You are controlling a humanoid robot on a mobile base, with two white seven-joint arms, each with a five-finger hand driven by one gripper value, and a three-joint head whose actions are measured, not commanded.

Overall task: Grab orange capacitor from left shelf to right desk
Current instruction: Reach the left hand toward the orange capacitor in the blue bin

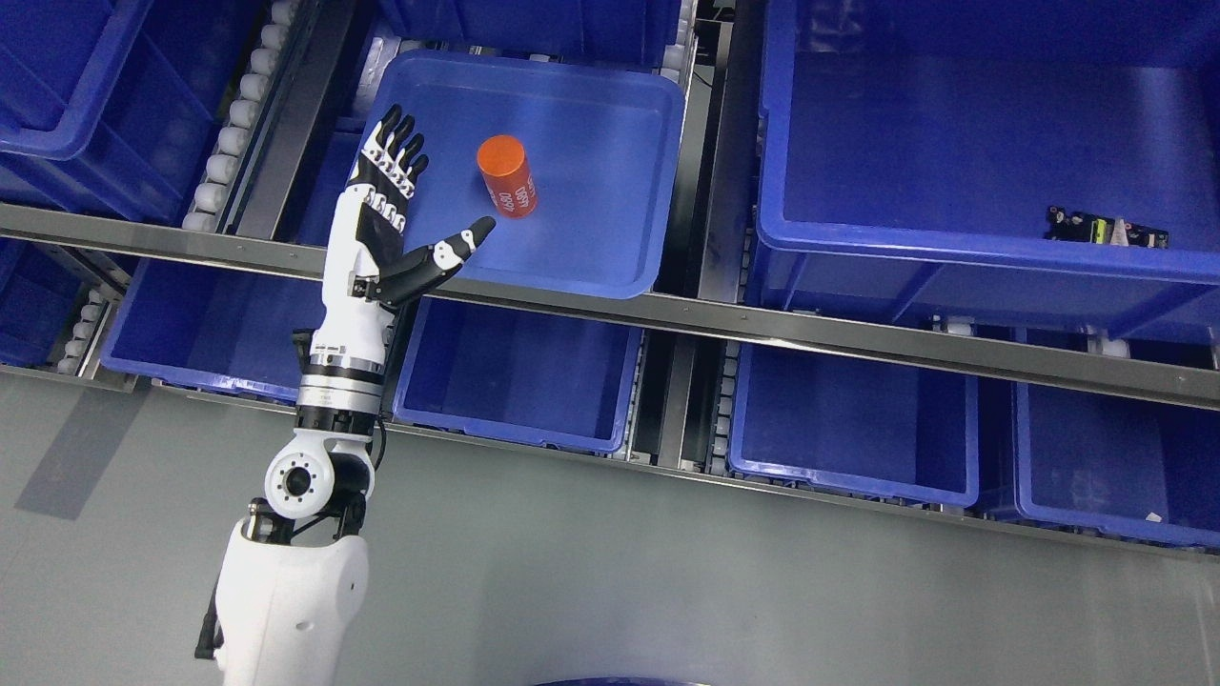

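1. Along the far left, a deep blue bin (86, 86) is sitting on the upper shelf level, beside a track of white rollers (233, 124) running up the frame.
2. The left arm (329, 400) is coming in from the lower left corner, its white forearm rising over the grey floor (610, 572) and crossing the metal shelf rail (762, 329).
3. The left hand (391, 214) is reaching over the left edge of a shallow blue tray (610, 171), palm turned toward the tray's inside. Its four fingers (398, 148) are pointing straight up and close together, while the thumb (457, 246) is sticking out to the right, so the hand is standing wide open and gripping nothing.
4. The orange capacitor (507, 176) is standing upright on the tray floor, at about the tray's middle, its round end face pointing up (white print is showing on its side, too small to read). It is resting just right of the fingers and just above the thumb tip, with a clear gap from both.
5. Below the rail, a row of empty-looking blue bins (519, 372) is stretching across the lower shelf level.
6. To the right, a large blue bin (953, 152) is holding a small dark part (1106, 229) near its right front wall, well apart from the capacitor.
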